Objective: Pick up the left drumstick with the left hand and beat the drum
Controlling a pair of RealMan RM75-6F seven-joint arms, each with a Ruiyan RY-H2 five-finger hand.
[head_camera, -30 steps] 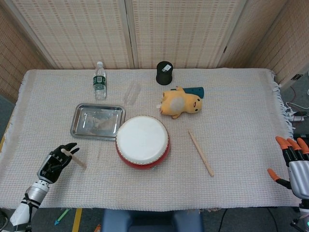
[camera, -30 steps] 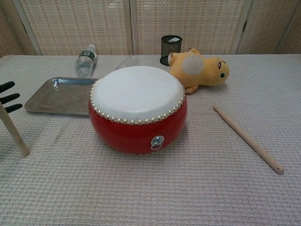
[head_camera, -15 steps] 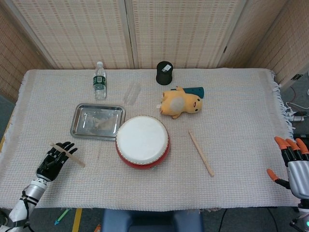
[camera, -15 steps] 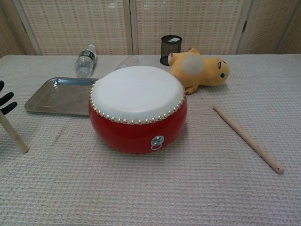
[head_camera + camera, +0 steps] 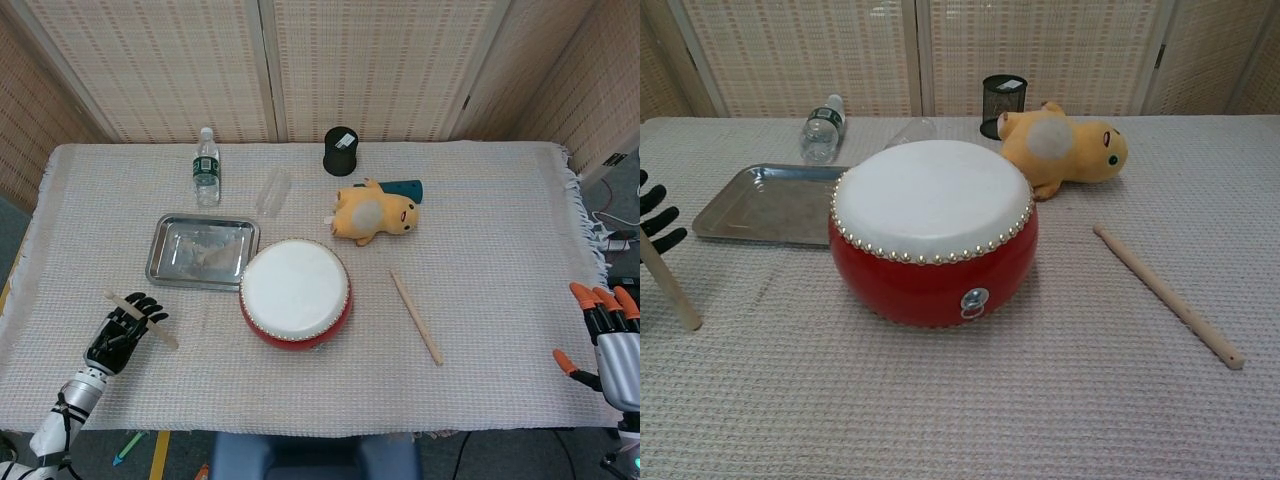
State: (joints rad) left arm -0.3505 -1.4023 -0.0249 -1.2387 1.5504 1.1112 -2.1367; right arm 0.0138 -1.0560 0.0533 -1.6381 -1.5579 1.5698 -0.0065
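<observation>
The red drum [image 5: 295, 293] with its white skin [image 5: 930, 190] stands mid-table. The left drumstick [image 5: 150, 322] runs across my left hand [image 5: 122, 332] near the table's front left. The hand holds it with the fingers [image 5: 658, 215] spread, and the stick's tip [image 5: 688, 318] rests on the cloth left of the drum. The right drumstick [image 5: 416, 317] lies loose on the cloth right of the drum [image 5: 1167, 295]. My right hand [image 5: 608, 338] hangs off the table's right edge, its fingers apart and nothing in it.
A metal tray [image 5: 168, 262] lies left of and behind the drum. A water bottle [image 5: 206, 168], a clear cup [image 5: 272, 190], a black mesh pot [image 5: 340, 151] and a yellow plush toy [image 5: 375, 213] stand further back.
My left hand slid down along the stick and its fingers spread, so more of the stick's far end shows. The stick's tip has stayed on the cloth. The right hand has not moved.
</observation>
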